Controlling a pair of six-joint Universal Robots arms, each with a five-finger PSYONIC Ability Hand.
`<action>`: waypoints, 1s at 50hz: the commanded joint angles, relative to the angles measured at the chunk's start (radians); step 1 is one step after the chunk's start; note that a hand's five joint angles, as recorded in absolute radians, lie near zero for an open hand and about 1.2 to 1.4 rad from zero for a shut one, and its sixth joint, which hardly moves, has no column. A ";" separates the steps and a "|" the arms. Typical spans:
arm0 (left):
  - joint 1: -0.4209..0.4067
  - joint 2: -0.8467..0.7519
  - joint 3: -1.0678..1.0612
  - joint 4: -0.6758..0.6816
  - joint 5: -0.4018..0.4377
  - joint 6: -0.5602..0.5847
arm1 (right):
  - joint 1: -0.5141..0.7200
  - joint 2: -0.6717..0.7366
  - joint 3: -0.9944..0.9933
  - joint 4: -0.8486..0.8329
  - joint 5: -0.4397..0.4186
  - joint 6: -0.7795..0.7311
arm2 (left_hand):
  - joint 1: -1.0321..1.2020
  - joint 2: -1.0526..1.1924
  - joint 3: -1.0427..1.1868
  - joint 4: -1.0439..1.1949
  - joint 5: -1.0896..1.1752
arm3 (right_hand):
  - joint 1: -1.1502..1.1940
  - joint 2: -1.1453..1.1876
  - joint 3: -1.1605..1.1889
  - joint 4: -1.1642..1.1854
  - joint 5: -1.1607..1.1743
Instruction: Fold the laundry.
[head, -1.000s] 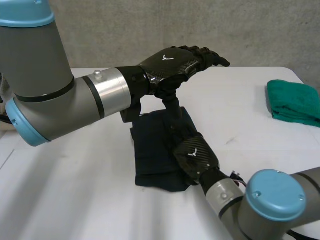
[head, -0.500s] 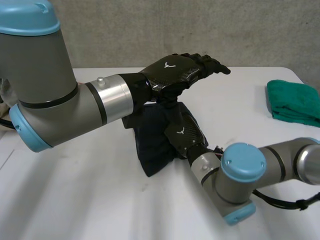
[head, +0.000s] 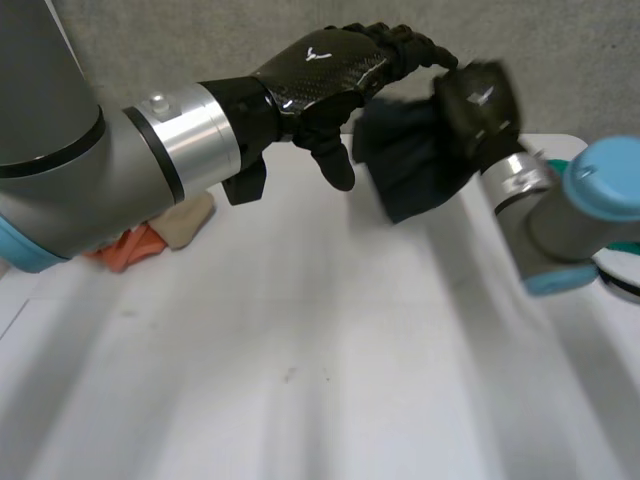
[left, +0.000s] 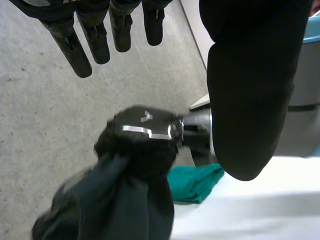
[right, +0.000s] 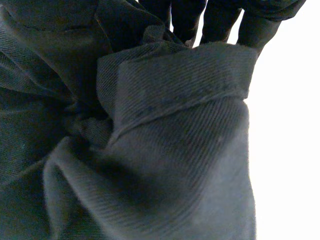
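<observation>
A dark navy garment (head: 405, 165) hangs bunched in the air above the table's far right side, with my right hand (head: 482, 98) shut on its top. In the right wrist view the garment (right: 150, 150) lies crumpled under the palm, with the fingers (right: 215, 15) curled over its folded edge. My left hand (head: 325, 68) hovers just left of it, fingers straight and thumb hanging down, holding nothing. From the left wrist, that hand's thumb (left: 250, 90) and fingertips frame my right hand (left: 145, 131) and the garment (left: 112, 200) hanging from it.
A folded green cloth (left: 195, 182) lies on the white table (head: 300, 350) beyond my right hand. An orange cloth (head: 128, 248) and a beige cloth (head: 185, 220) lie at the table's left, below my left forearm. A grey wall stands behind.
My right hand closed on the dark garment, lifted it off the table and swung it up towards the far right. My left hand stayed raised and open.
</observation>
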 joint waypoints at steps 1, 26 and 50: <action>-0.007 -0.003 0.009 0.009 -0.001 -0.001 | -0.171 0.021 -0.132 -0.054 -0.034 0.001 | 0.028 0.004 -0.005 -0.003 -0.027 | 0.426 0.259 0.238 0.207 0.312; -0.039 -0.021 -0.071 0.029 -0.003 0.002 | -0.671 0.674 -0.573 -0.139 -0.498 0.147 | 0.031 0.007 -0.003 0.000 -0.024 | 0.426 0.259 0.238 0.207 0.312; -0.091 -0.004 -0.091 0.029 -0.003 0.003 | -0.826 0.222 -0.092 0.061 -0.498 0.151 | 0.031 0.007 -0.003 0.000 -0.024 | -0.796 -0.963 -0.984 -1.014 -0.909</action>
